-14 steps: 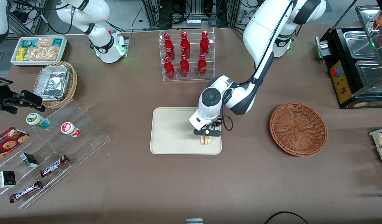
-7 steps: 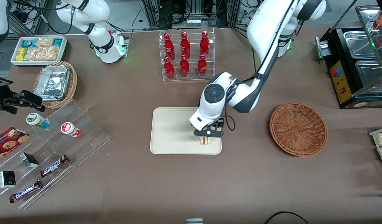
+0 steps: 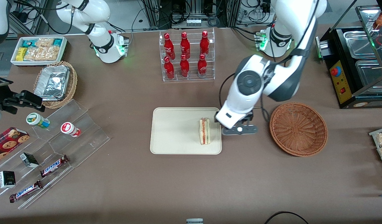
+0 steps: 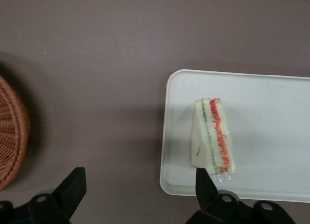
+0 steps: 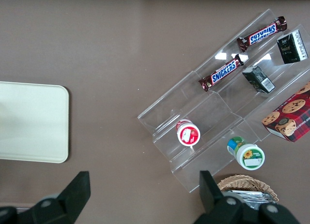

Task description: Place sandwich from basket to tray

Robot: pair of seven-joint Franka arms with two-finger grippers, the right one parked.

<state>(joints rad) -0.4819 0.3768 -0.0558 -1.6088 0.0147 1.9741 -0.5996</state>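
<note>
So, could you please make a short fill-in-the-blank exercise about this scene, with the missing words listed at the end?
1. The sandwich lies on the ____.
2. The basket holds ____ sandwiches.
3. The gripper hangs with its fingers ____, above the table between the tray and the basket.
4. The rack of red bottles stands ____ from the front camera than the tray.

Missing words: tray; no; open; farther

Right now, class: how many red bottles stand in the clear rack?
6: three in the row farther from the front camera, three nearer. None looks hidden.
</note>
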